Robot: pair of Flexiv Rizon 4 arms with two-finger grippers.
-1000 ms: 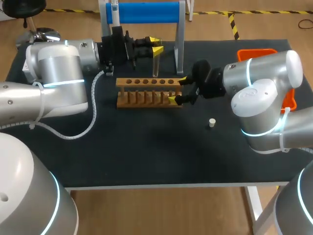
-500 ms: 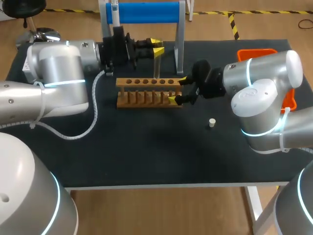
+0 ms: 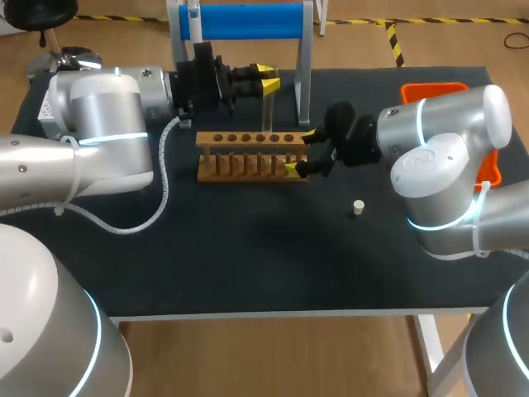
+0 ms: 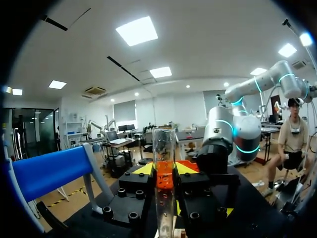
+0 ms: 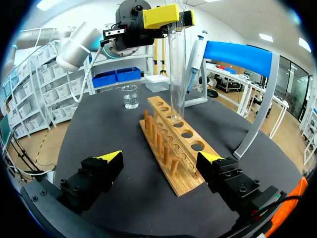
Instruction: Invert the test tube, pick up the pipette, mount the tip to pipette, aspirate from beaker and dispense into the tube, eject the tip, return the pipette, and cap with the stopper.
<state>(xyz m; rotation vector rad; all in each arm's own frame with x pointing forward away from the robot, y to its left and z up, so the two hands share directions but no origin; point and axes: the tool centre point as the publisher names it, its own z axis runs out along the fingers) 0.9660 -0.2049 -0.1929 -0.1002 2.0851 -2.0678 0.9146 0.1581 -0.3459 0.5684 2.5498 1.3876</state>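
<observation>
One black table (image 3: 248, 248) carries two arms, one blue-topped stand (image 3: 248, 21) behind the wooden rack (image 3: 248, 157), that one rack, one orange bin (image 3: 434, 87) well to its right, one pipette (image 5: 195, 54) hanging behind it, one test tube (image 3: 264, 107), one beaker (image 5: 130, 96) beyond its far end, and one stopper (image 3: 358, 208) lying in front and to its right.

The left gripper (image 3: 265, 76) hangs level above the rack, its jaws clamped on the upright tube, whose lower end is just above the rack. The right gripper (image 3: 301, 150) straddles the rack's right end with its jaws wide apart.
</observation>
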